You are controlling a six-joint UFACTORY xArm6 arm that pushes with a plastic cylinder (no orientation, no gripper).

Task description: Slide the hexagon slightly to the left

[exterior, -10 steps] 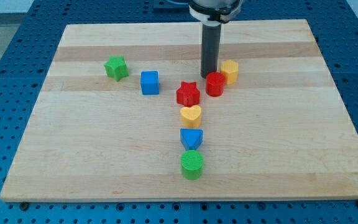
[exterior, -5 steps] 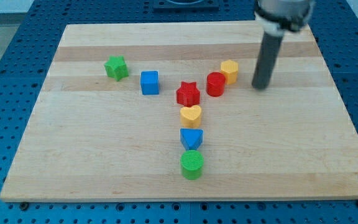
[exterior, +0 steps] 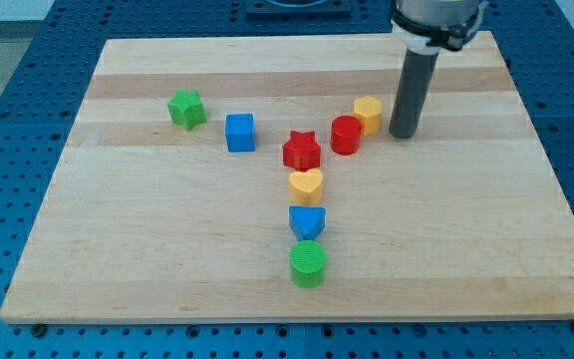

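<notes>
Camera view: my tip [exterior: 403,134] just right of yellow hexagon [exterior: 369,113]

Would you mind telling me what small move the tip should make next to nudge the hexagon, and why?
Probably a short push toward the view's left. My tip stands just to the view's right of the yellow hexagon, with a narrow gap between them. The red cylinder sits against the hexagon's lower left, so keep the push gentle.

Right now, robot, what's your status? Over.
My tip just right of the yellow hexagon block, small gap. Red cylinder block touching the hexagon's lower left, in the push path.
</notes>
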